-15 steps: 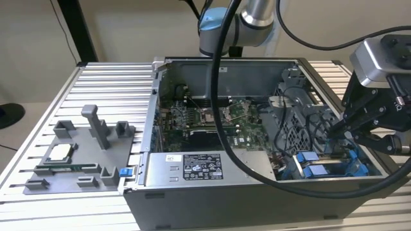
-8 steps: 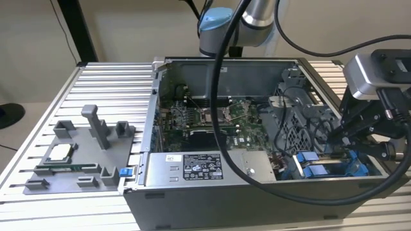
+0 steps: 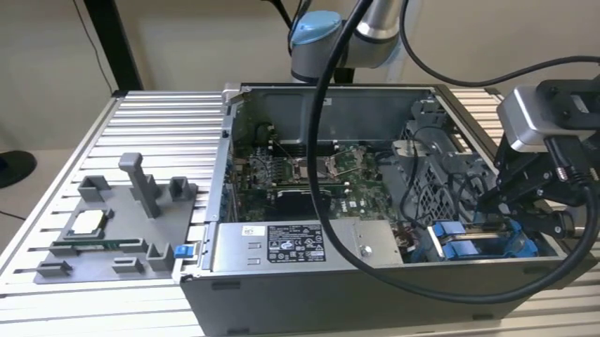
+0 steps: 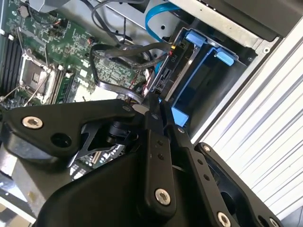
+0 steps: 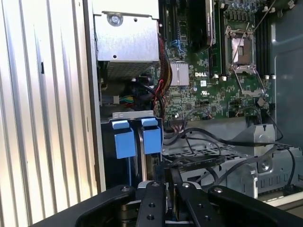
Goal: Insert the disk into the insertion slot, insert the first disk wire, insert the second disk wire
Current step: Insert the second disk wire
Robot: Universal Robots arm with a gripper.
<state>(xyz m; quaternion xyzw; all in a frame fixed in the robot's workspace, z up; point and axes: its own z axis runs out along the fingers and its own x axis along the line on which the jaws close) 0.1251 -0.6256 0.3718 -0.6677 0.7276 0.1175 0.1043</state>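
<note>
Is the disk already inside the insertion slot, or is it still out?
Inside. In the second wrist view the disk, in its blue frame, sits within the insertion slot; the gripper is right beside its connector end.

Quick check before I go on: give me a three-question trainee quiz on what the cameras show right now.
1. True or false: the pincer hangs outside the computer case, over the bare table.
2. What is the table's top made of? A: ribbed metal slats. B: wooden planks. C: cloth.
3. In the first wrist view, what colour are the plastic tabs at the insertion slot?

Key: 1 false, it hangs inside the case by the insertion slot, on the exterior view's right. 2 A. 3 blue.
</note>
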